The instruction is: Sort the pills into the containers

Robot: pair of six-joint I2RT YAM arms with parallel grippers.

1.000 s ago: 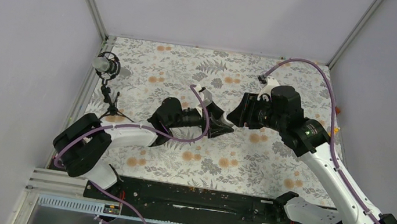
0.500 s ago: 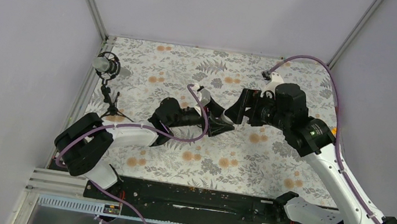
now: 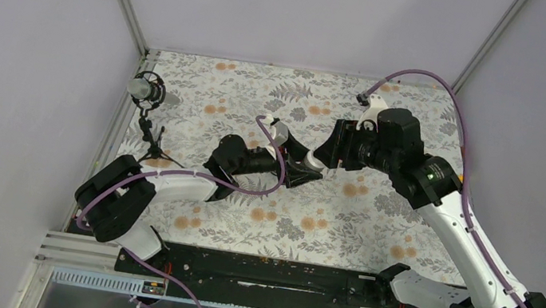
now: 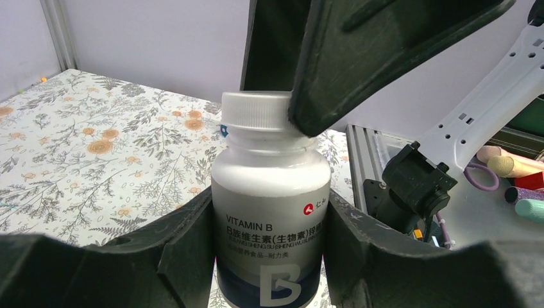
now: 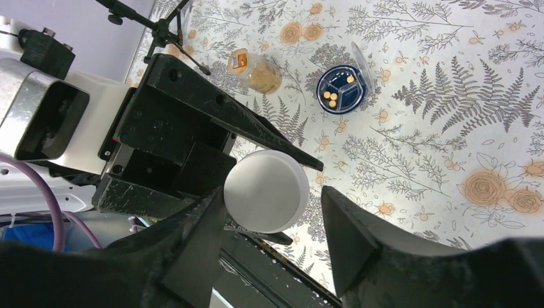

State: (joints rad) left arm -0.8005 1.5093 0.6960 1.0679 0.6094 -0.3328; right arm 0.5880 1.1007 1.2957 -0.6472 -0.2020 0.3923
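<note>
bottle [image 4: 269, 183] stands clamped in left gripper [image 4: 266, 221] — right gripper [image 5: 272, 208] straddles its white cap [image 5: 266, 189], jaws apart, one finger clear of it.

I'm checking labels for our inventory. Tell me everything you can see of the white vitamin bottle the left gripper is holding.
The vitamin bottle looks like glossy white plastic with rounded shoulders. Its label reads VITAMIN B, with Chinese text, a small red logo and a blue band bearing a large B. Its white ribbed cap is on. It stands upright in the left wrist view, its body clamped between the left gripper's fingers. The right gripper straddles the cap, with a gap showing on one side.
</note>
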